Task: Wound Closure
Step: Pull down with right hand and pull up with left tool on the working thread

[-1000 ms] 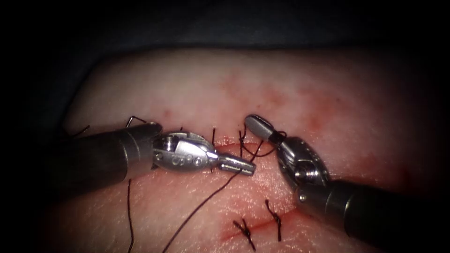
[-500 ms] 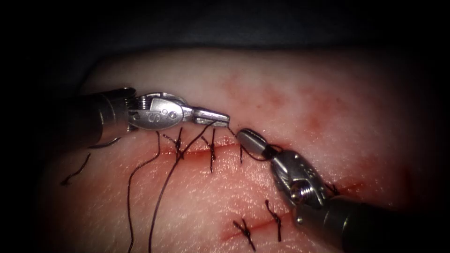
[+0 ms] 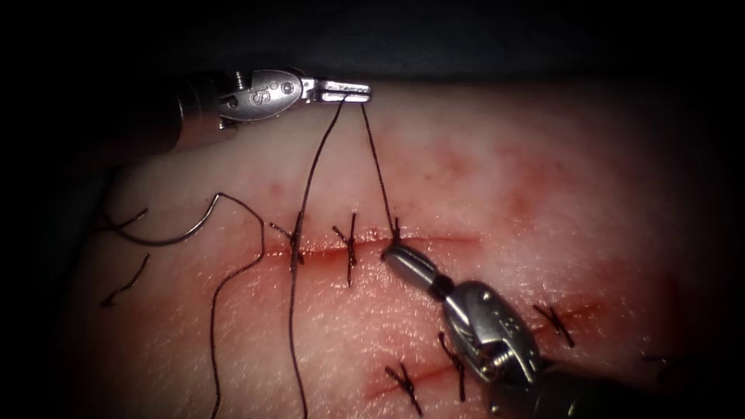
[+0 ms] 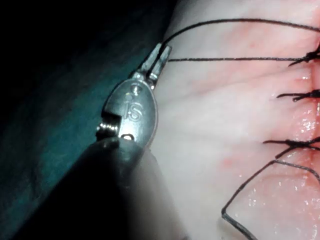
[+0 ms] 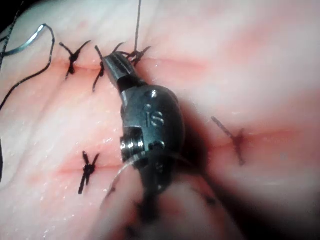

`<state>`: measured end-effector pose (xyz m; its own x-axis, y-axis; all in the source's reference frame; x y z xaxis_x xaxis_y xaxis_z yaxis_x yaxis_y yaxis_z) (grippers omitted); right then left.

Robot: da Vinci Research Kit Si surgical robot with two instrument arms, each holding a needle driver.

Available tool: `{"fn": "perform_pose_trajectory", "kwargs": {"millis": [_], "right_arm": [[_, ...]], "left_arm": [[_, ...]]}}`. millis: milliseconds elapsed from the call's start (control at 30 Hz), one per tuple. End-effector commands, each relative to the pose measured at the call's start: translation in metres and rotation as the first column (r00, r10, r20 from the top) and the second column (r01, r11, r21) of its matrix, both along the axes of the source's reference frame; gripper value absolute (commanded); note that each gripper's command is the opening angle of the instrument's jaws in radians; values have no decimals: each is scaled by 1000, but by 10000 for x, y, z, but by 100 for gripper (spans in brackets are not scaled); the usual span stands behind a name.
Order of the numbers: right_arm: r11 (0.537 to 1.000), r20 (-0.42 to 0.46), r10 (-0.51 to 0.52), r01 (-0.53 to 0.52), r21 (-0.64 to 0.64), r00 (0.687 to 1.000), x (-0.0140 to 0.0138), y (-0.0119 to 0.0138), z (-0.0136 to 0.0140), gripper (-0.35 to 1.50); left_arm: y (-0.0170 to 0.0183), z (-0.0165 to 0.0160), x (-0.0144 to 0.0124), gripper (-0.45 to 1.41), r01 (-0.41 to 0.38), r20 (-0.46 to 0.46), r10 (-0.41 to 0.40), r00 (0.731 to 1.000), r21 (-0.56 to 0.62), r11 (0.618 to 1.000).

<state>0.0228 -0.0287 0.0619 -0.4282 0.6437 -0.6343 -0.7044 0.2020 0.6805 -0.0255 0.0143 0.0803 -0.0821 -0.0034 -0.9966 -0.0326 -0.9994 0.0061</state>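
Observation:
The left tool (image 3: 353, 91) is over the far edge of the tissue (image 3: 543, 155), jaws shut on the thread (image 3: 376, 163). Two strands drop from it. One goes to the knot (image 3: 394, 230) on the upper cut (image 3: 442, 240); the other trails past the stitches toward the near edge. The right tool (image 3: 394, 256) rests beside that knot, jaws shut on the short thread end. The curved needle (image 3: 174, 235) lies free on the tissue, left of the cut, held by neither tool. The left tool (image 4: 159, 52) and the right tool (image 5: 114, 65) also appear in their wrist views.
Two finished stitches (image 3: 351, 247) cross the upper cut left of the knot. A lower cut (image 3: 423, 376) carries more stitches (image 3: 403, 382). Cut thread ends (image 3: 123, 285) lie at the far left. Red fluid stains the tissue around both cuts.
The left tool has lifted up and away to the far edge with the thread, drawing both strands straight. The right tool's jaws have moved down-left to the cut, and the loop has closed into the knot.

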Motion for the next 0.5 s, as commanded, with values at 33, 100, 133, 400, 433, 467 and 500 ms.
{"fn": "perform_pose_trajectory", "kwargs": {"millis": [33,100,133,400,433,467,500], "right_arm": [[1000,0,1,-1,-2,1000,8,0,4,-35],[1000,4,3,-3,-5,1000,8,-3,4,-35],[1000,4,3,-3,-5,1000,8,-4,4,-35],[1000,7,-10,10,-23,1000,11,-10,0,-35],[1000,4,-14,14,-26,1000,12,-11,-1,-35],[999,7,-18,18,-31,1000,13,-11,-1,-35],[999,11,-21,21,-38,1000,14,-15,-2,-35]], "left_arm": [[14,7,-6,-45,11,0,-11,1000,0,1000],[27,17,-4,-45,33,-5,-33,999,10,999],[33,22,-3,-45,42,-6,-42,999,14,999],[76,63,6,-45,135,-6,-135,991,29,990],[80,69,7,-45,146,-7,-146,989,30,989],[82,73,7,-45,153,-8,-153,988,24,988],[88,82,9,-45,171,-10,-171,985,19,985]]}}
